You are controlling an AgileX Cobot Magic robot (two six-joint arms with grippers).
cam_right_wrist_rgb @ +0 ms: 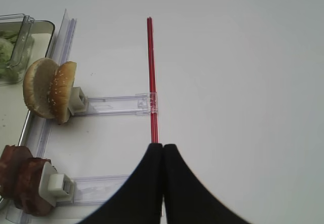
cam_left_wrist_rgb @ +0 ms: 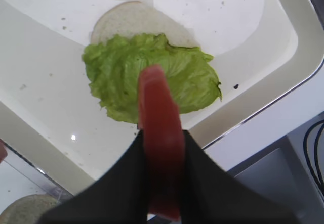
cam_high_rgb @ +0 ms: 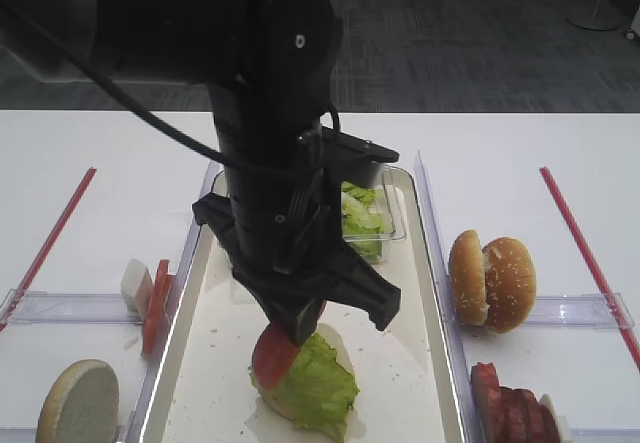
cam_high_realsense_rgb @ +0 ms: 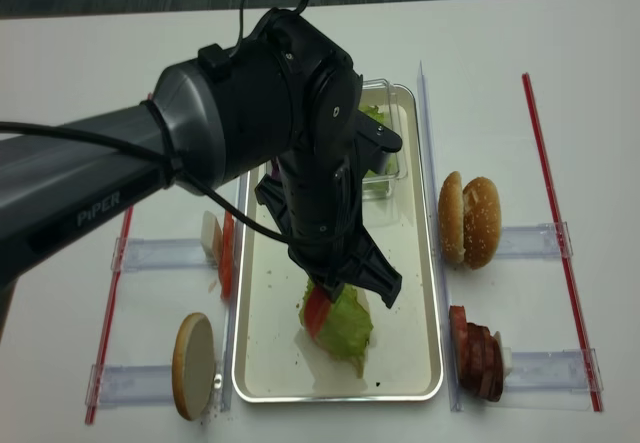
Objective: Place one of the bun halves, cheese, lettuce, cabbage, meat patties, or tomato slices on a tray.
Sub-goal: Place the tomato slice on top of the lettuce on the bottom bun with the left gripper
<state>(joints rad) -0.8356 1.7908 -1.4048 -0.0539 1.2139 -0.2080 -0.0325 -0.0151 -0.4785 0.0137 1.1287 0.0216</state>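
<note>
My left gripper [cam_left_wrist_rgb: 162, 135] is shut on a red tomato slice [cam_left_wrist_rgb: 157, 97], held on edge just above the lettuce [cam_left_wrist_rgb: 192, 77]. The frilly green leaf lies on a pale bun half [cam_left_wrist_rgb: 134, 24] inside the cream-white tray [cam_left_wrist_rgb: 40, 82]. From overhead, the tomato slice [cam_high_rgb: 272, 355] hangs under the left gripper [cam_high_rgb: 292, 331] at the left edge of the lettuce [cam_high_rgb: 318, 385], near the tray's [cam_high_rgb: 215, 363] front end. My right gripper [cam_right_wrist_rgb: 163, 145] is half open and empty over bare table, at a red line [cam_right_wrist_rgb: 150, 72]. No cheese or cabbage shows.
A clear box of lettuce [cam_high_rgb: 368, 213] sits at the tray's far end. Right of the tray, bun halves [cam_high_rgb: 492, 281] and meat patties [cam_high_rgb: 505, 398] stand in clear racks. On the left are more tomato slices [cam_high_rgb: 155, 303] and a bun half [cam_high_rgb: 78, 403].
</note>
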